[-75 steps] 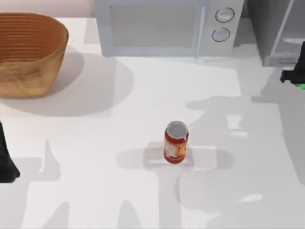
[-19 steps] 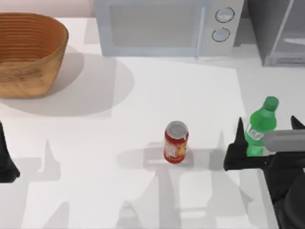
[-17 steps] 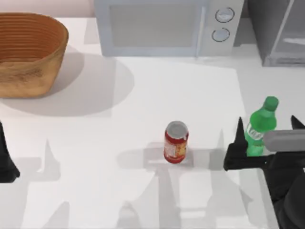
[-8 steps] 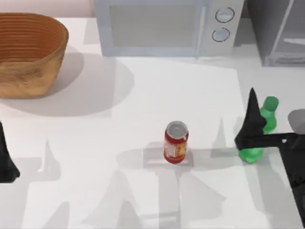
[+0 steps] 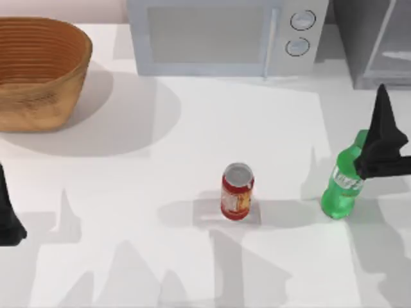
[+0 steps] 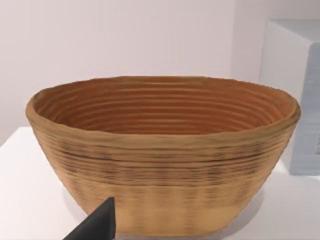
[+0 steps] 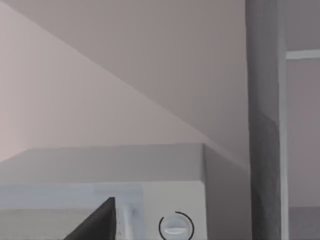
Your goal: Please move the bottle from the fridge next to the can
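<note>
The green bottle (image 5: 341,186) stands upright on the table, to the right of the red can (image 5: 237,191) with a gap of table between them. My right gripper (image 5: 403,115) hangs open just right of and above the bottle. One black finger (image 5: 384,131) covers the bottle's cap, and the jaws hold nothing. The dark grey fridge (image 5: 376,38) stands at the back right corner; its frame (image 7: 265,125) also shows in the right wrist view. My left gripper (image 5: 6,218) is parked at the table's left edge, open, with a fingertip (image 6: 97,226) showing in the left wrist view.
A pale microwave (image 5: 225,35) with two round knobs stands at the back centre, also seen as the microwave (image 7: 100,200) in the right wrist view. A woven basket (image 5: 38,70) sits at the back left, in front of my left wrist as the basket (image 6: 165,150).
The right gripper brought the bottle from the fridge to the table right of the can, let it go, and has risen and drawn back to the right. The left arm has not moved.
</note>
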Action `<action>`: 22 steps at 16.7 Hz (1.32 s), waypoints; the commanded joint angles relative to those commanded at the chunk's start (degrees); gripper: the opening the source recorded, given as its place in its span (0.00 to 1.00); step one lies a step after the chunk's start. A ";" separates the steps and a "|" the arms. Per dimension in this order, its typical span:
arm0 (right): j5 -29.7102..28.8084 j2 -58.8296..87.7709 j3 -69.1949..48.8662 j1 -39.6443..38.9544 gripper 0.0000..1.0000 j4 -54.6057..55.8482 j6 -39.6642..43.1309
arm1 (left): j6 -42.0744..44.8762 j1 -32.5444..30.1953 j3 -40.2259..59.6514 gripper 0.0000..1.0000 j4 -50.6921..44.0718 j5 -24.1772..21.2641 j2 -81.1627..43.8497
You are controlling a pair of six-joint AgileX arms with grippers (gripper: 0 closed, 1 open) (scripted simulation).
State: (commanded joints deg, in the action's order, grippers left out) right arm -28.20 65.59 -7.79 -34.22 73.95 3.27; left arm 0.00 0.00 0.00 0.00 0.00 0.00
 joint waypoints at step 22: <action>20.05 -40.96 2.54 20.21 1.00 -36.44 1.39 | 0.00 0.00 0.00 1.00 0.00 0.00 0.00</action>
State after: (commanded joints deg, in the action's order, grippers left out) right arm -8.15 24.64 -5.25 -14.01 37.50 4.66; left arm 0.00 0.00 0.00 0.00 0.00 0.00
